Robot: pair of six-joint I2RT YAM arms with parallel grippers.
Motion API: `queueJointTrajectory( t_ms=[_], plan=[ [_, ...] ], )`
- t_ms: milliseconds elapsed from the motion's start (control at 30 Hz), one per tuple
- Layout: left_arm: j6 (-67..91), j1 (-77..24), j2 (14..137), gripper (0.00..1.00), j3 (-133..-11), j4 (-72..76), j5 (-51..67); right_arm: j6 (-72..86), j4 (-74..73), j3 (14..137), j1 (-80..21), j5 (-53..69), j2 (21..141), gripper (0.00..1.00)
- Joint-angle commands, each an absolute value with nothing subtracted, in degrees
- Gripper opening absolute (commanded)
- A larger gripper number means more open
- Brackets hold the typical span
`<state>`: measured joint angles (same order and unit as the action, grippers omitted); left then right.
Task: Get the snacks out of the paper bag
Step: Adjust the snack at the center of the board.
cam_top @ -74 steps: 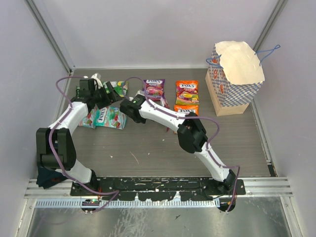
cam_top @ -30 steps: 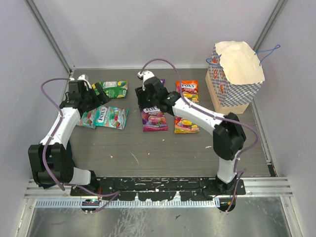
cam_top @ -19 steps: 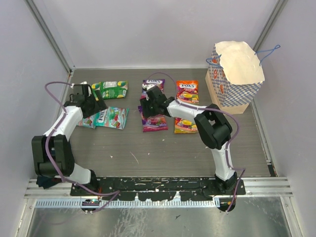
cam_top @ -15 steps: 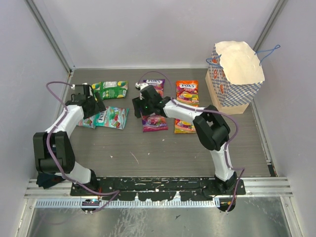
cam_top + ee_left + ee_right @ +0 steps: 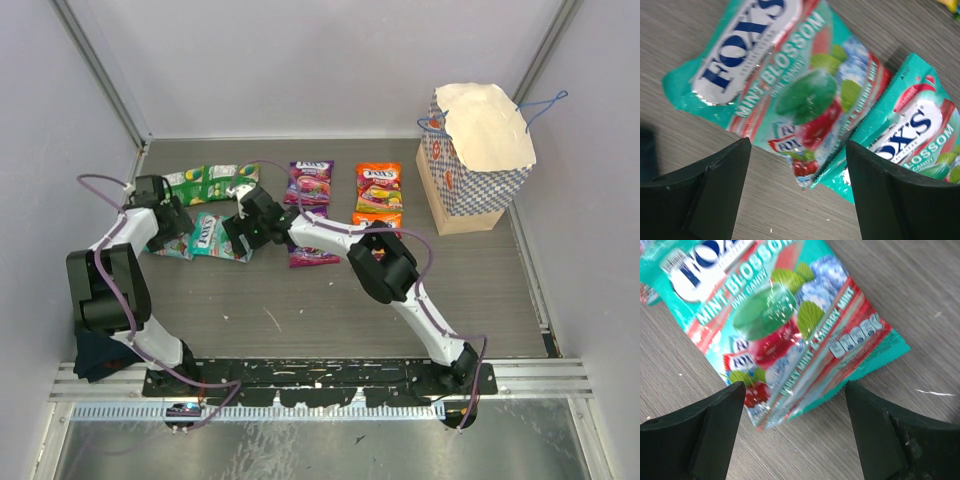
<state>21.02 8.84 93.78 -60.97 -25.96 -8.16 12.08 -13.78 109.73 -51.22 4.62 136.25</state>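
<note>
Presently the left gripper (image 5: 797, 150) and the right gripper (image 5: 793, 390) both hang spread and empty over the teal snacks (image 5: 215, 237). Several packets lie out on the grey wood-grain table (image 5: 300, 310). The paper bag (image 5: 478, 175) stands upright at far right, and its contents cannot be seen. Pale walls (image 5: 300, 70) enclose the bay.

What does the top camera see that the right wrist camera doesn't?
Only the top camera shows the paper bag, the purple packet and the orange packet. The right wrist camera gets close enough to read MINT BLOSSOM on the teal packet. Both show that teal packet lying flat on the table.
</note>
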Motion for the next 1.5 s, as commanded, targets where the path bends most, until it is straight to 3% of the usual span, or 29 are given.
queueJointTrajectory(
  t_ms=[0, 300, 467, 667, 800, 967, 1133, 1467],
  plan=[
    [22.61, 11.70, 94.08, 0.79, -62.05, -23.26, -6.73, 9.58, -14.27, 115.08, -52.02, 5.93, 136.96, 0.87],
    [24.88, 13.45, 97.67, 0.79, -63.50, -24.39, -8.45, 6.76, -14.80, 110.67, -49.79, 2.90, 135.46, 0.89],
    [26.75, 13.45, 93.53, 0.80, -64.68, -25.01, -8.61, 6.49, -13.86, 107.27, -46.69, 7.33, 132.20, 0.90],
    [27.42, 13.45, 88.75, 0.84, -71.95, -22.73, -0.66, 12.27, -8.81, 107.23, -41.77, 16.19, 126.92, 0.94],
    [25.79, 12.66, 94.62, 0.82, -81.21, -25.52, 3.00, 18.76, -6.81, 113.69, -37.90, 15.76, 129.49, 0.95],
    [24.82, 11.81, 104.96, 0.69, -89.32, -24.66, 6.47, 28.64, -7.79, 126.33, -33.72, 17.13, 140.37, 0.80],
    [23.74, 10.47, 115.71, 0.65, -96.28, -21.14, 9.76, 32.38, -7.82, 137.06, -32.52, 21.81, 150.08, 0.78],
    [22.24, 7.43, 128.39, 0.56, -110.10, -24.07, 8.55, 34.35, -5.84, 140.64, -32.61, 25.55, 154.59, 0.77]
  ],
)
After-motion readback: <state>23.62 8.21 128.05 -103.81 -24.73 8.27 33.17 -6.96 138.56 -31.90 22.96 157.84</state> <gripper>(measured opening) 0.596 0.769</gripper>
